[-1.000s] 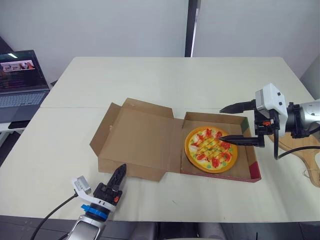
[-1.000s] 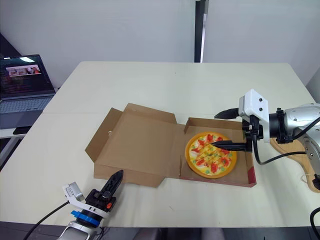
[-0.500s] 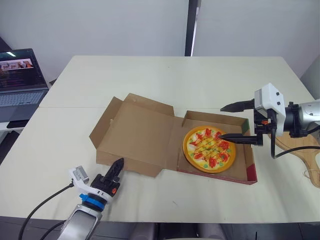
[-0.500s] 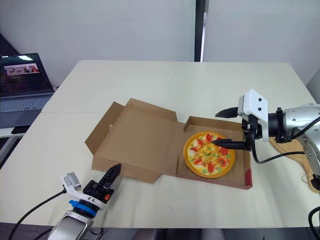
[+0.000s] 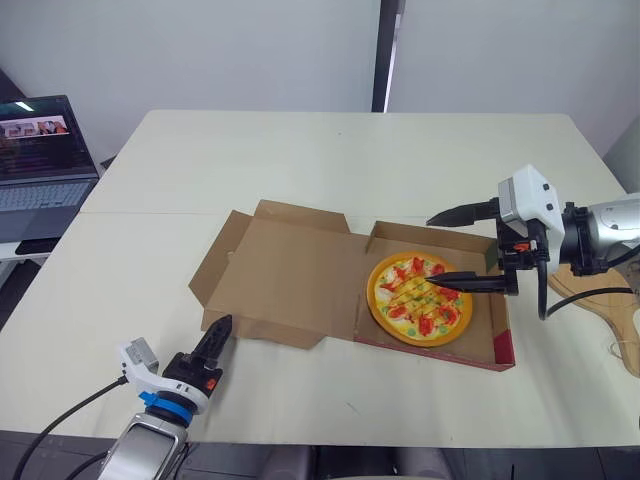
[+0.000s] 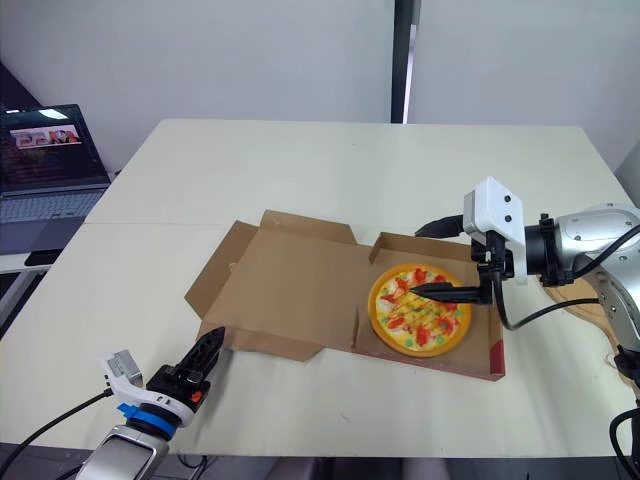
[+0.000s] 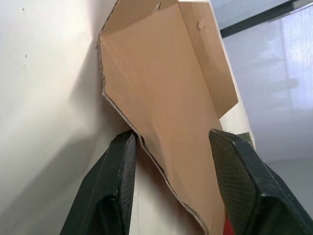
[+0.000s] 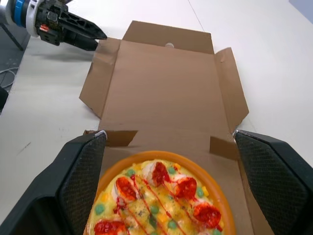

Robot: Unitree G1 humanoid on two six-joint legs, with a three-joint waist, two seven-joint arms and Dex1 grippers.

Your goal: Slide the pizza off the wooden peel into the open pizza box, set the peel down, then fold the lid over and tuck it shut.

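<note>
A pale counter (image 5: 330, 160) carries an open cardboard pizza box (image 5: 432, 237). Its lid (image 5: 285, 275) is laid out toward the robot's left with the side flaps (image 8: 93, 78) splayed. The pizza (image 5: 422, 300) sits inside the box's base. The wooden peel (image 5: 605, 318) lies at the counter's right edge, beside the right arm. A laptop (image 5: 40, 150) stands off to the far left.

The right claw (image 5: 428, 254) is spread wide and grasps nothing. One finger hangs over the pizza and the other is near the box's back wall. The left claw (image 5: 218, 328) is low near the counter's front edge, aimed at the lid's near corner, also released and empty.

By the look of things, only the lid fold is left to do. The light box could skid across the counter if the left claw pushes the lid rather than lifting it. The folding lid would strike the right claw's finger if it is over the pizza when the lid comes down. That finger could also drag the toppings. The splayed flaps may catch outside the walls and block the tuck.

From the head, the left claw reads as one dark wedge. The left wrist view shows its fingers (image 7: 117, 186) parted, with the lid's raised cardboard edge running between them. The right wrist view shows the lid's full length, with the tuck flap (image 8: 168, 34) at its far end. The head views place the peel and show the finger over the pizza.
</note>
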